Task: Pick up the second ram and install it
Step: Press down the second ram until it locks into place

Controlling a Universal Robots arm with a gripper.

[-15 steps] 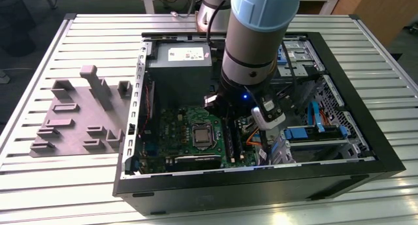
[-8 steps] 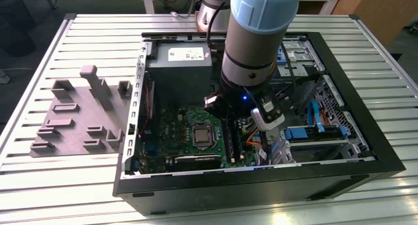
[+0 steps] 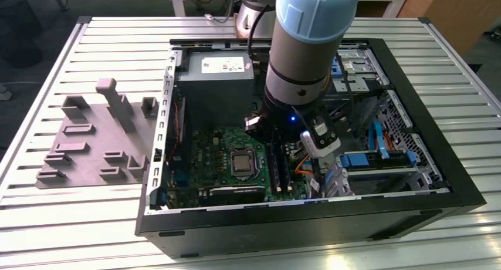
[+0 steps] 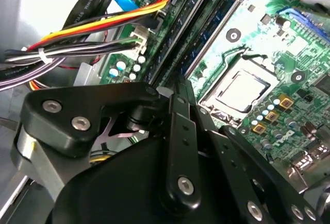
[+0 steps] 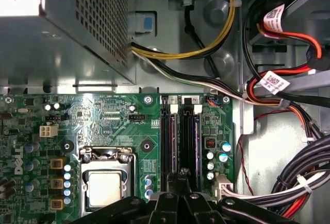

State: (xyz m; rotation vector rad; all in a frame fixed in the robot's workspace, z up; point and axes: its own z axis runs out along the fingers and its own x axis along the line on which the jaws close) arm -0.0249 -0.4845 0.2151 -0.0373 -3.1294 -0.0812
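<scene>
Second ram [image 5: 192, 147] under claw [image 5: 181, 178]

Pale-blue and grey arm [image 3: 309, 41]; black hand [image 4: 175, 147], apparently silver-screwed.

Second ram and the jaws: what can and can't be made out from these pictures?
- Fingertips: in both wrist views the gripper holds them above the memory slots, and the jaws are shut.
- Second ram: whether it is fully seated cannot be judged; its near end is hidden by the gripper.
- Exterior view: the arm blocks the upper slots.
</scene>
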